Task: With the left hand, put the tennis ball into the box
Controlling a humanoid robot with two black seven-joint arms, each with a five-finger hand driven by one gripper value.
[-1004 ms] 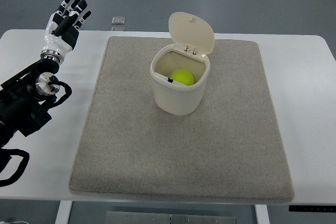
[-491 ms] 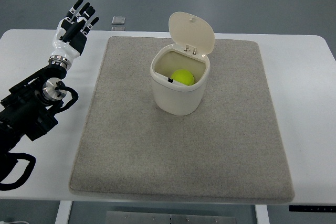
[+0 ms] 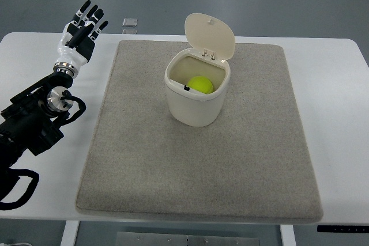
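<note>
Tennis ball (image 3: 201,84) already down inside the box (image 3: 197,92), lid hinged up at the box's far side, box standing on the grey mat (image 3: 199,159). Left hand (image 3: 81,27) well off to the left of the box, beyond the mat's left edge over the white table (image 3: 340,113), fingers spread and straight, holding nothing. Nothing left to carry by the look of it: ball lies right of the fingers, only 1 arm in view.
</note>
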